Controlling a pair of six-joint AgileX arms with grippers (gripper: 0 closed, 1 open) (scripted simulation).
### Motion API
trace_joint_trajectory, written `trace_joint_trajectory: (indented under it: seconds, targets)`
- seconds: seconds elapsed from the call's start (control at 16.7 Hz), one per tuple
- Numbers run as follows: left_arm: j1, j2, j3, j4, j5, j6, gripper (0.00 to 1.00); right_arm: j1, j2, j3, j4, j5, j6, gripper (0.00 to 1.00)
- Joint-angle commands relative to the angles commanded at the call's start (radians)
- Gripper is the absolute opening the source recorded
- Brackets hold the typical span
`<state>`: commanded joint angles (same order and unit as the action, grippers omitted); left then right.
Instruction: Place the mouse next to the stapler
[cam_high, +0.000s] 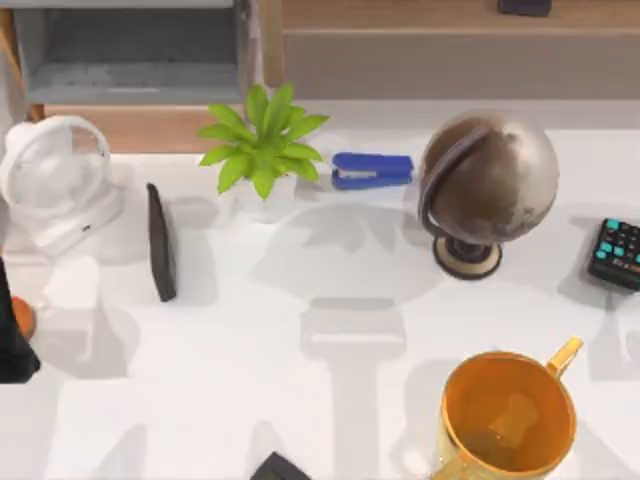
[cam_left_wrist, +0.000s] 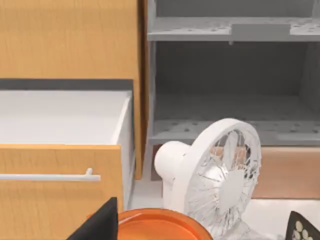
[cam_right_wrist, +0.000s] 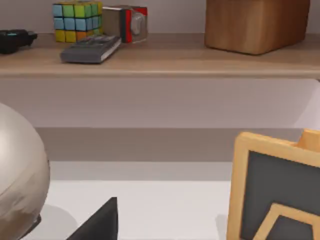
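The blue stapler (cam_high: 372, 170) lies at the back of the table, between the green plant (cam_high: 262, 140) and the globe (cam_high: 487, 190). The mouse is out of view; a small dark object (cam_high: 278, 468) is cut off by the table's front edge and I cannot tell what it is. My left arm (cam_high: 14, 345) is a dark shape at the table's left edge. A black part of my left gripper (cam_left_wrist: 100, 225) shows above an orange dish (cam_left_wrist: 160, 226). A black part of my right gripper (cam_right_wrist: 100, 224) shows over the white table, near the globe (cam_right_wrist: 15, 175).
A white fan (cam_high: 55, 180) stands at back left, with a thin black slab (cam_high: 161, 242) beside it. An orange mug (cam_high: 510, 415) is at front right and a black keypad (cam_high: 615, 255) at the right edge. A wood-framed dark board (cam_right_wrist: 275, 190) stands near the right gripper.
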<state>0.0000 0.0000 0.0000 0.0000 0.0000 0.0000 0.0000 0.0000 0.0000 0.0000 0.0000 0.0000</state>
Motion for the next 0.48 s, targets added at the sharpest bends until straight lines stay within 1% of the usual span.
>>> trace_joint_trajectory:
  seconds: [0.24,0.36,0.48]
  targets:
    - [0.006,0.017,0.025,-0.011,-0.003,0.005,1.00,0.000,0.000,0.000,0.000,0.000,0.000,1.00]
    - [0.023,0.063,0.091,-0.038,-0.011,0.016,1.00,0.000,0.000,0.000,0.000,0.000,0.000,1.00]
    - [0.046,0.134,0.192,-0.079,-0.022,0.034,1.00,0.000,0.000,0.000,0.000,0.000,0.000,1.00]
